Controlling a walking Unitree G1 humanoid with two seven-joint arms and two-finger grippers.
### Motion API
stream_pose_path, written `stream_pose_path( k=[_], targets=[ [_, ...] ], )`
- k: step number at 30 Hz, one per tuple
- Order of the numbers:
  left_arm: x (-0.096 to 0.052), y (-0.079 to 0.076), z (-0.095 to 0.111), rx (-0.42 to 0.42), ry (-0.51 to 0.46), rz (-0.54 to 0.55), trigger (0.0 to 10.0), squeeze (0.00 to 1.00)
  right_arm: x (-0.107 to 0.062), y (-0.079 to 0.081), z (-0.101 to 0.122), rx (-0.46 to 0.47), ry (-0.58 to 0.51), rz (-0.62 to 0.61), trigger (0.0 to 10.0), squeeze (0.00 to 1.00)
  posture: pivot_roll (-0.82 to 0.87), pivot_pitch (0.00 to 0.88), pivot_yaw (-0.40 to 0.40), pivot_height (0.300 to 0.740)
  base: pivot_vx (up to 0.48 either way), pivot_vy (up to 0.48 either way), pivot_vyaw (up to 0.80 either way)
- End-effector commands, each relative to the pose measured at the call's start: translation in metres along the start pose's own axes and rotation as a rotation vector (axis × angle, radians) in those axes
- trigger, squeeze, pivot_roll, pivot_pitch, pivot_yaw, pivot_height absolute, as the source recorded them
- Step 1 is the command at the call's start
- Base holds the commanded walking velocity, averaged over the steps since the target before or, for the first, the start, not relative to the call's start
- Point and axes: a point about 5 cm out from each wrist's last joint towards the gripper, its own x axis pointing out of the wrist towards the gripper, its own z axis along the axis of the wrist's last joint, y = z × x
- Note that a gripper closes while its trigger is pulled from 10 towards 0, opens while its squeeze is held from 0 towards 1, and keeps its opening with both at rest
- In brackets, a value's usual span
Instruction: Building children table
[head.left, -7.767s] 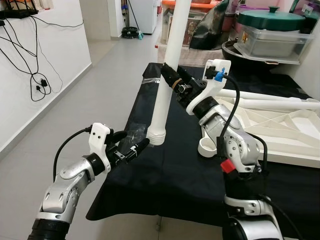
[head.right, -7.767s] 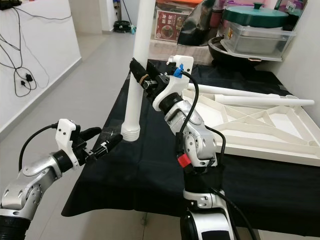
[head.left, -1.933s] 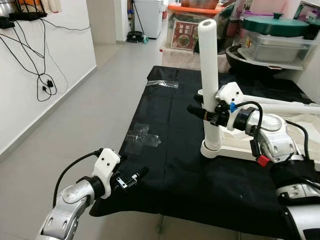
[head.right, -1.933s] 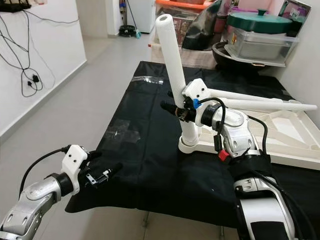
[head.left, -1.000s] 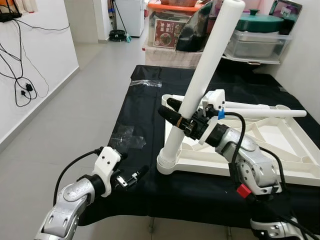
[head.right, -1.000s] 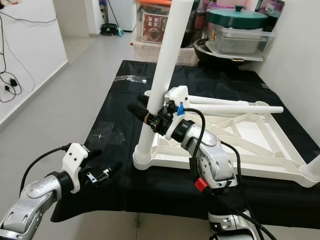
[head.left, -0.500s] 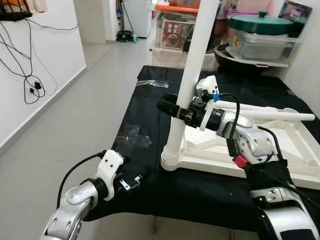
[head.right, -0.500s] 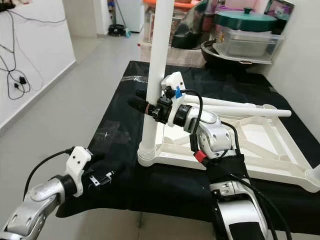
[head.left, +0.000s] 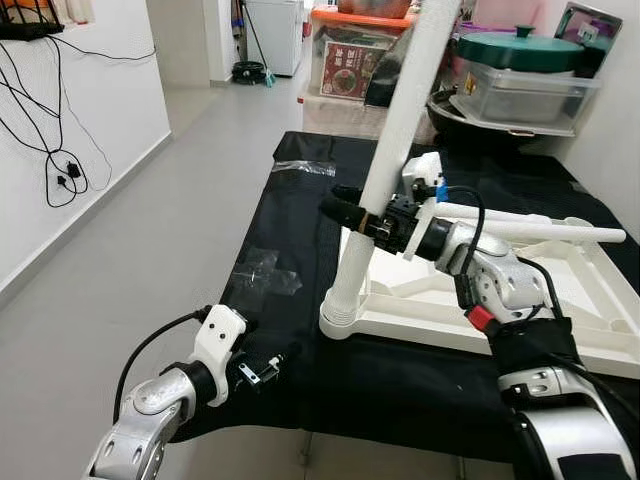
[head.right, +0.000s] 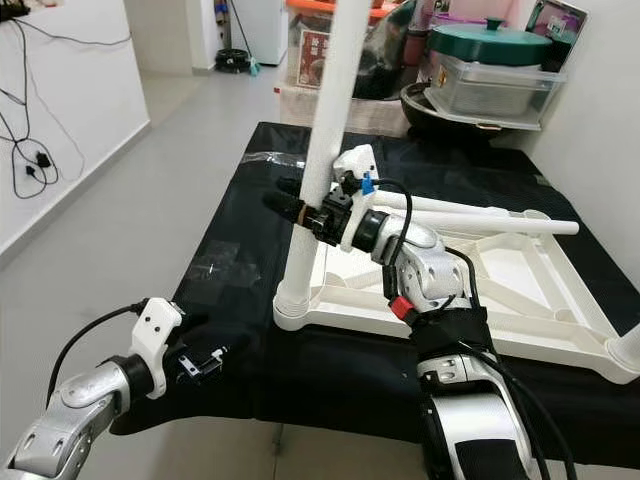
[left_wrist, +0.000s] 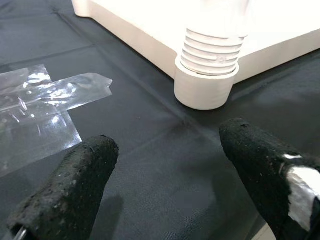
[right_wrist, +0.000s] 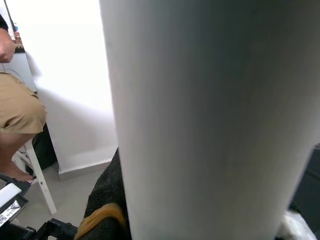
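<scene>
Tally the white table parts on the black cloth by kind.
Upturned tabletop: 1
Leg held in the right gripper, standing in the corner socket: 1
Loose legs lying across the tabletop: 2
Leg standing in the near right corner socket: 1
Total: 5

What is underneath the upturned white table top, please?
A black cloth lies under the table top, spreading past its edges. Whatever the cloth covers is hidden.

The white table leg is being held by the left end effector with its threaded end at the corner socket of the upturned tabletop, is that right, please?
Not quite: the right end effector holds the white table leg, as the left eye view shows. The left end effector hangs open near the cloth's edge. The threaded end is indeed at the corner socket of the upturned tabletop.
</scene>
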Motion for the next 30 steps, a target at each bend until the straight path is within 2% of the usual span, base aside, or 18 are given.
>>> stream_pose_path(
  k=[1, 4, 14, 18, 23, 26, 28, 30],
  targets=[
    [0.001, -0.003, 0.0, -0.007, -0.001, -0.011, 10.0, 0.0, -0.001, -0.001, -0.005, 0.008, 0.011, -0.01, 0.0, 0.0, 0.04, 0.0, -0.101, 0.74, 0.0, 0.0, 0.0],
    [0.001, -0.003, 0.0, -0.007, 0.003, -0.012, 10.0, 0.0, 0.001, -0.001, -0.013, -0.001, 0.054, -0.011, 0.0, 0.0, 0.04, 0.0, -0.101, 0.74, 0.0, 0.0, 0.0],
    [0.0, -0.004, -0.001, -0.008, 0.004, -0.011, 10.0, 0.0, 0.003, 0.002, -0.017, -0.002, 0.056, 0.003, 0.0, 0.0, 0.05, 0.0, -0.1, 0.74, 0.0, 0.0, 0.0],
    [0.001, -0.004, -0.001, -0.008, 0.005, -0.013, 10.0, 0.0, 0.004, 0.004, -0.022, 0.0, 0.092, 0.0, 0.0, 0.0, 0.04, 0.0, -0.099, 0.74, 0.0, 0.0, 0.0],
    [0.002, -0.005, 0.0, -0.01, 0.003, -0.016, 10.0, 0.0, 0.006, 0.001, -0.026, 0.001, 0.133, -0.052, 0.0, 0.0, 0.04, 0.0, -0.101, 0.74, 0.0, 0.0, 0.0],
    [0.002, -0.005, -0.001, -0.013, 0.003, -0.015, 10.0, 0.0, 0.008, 0.0, -0.03, 0.007, 0.172, -0.126, 0.0, 0.0, 0.04, 0.0, -0.101, 0.74, 0.0, 0.0, 0.0],
    [0.001, -0.005, -0.002, -0.016, 0.005, -0.012, 10.0, 0.0, 0.01, -0.001, -0.035, 0.039, 0.203, -0.231, 0.0, 0.0, 0.03, 0.0, -0.103, 0.74, 0.0, 0.0, 0.0],
    [0.001, -0.005, -0.002, -0.016, 0.005, -0.012, 10.0, 0.0, 0.01, -0.001, -0.035, 0.039, 0.203, -0.231, 0.0, 0.0, 0.03, 0.0, -0.103, 0.74, 0.0, 0.0, 0.0]
  ],
)
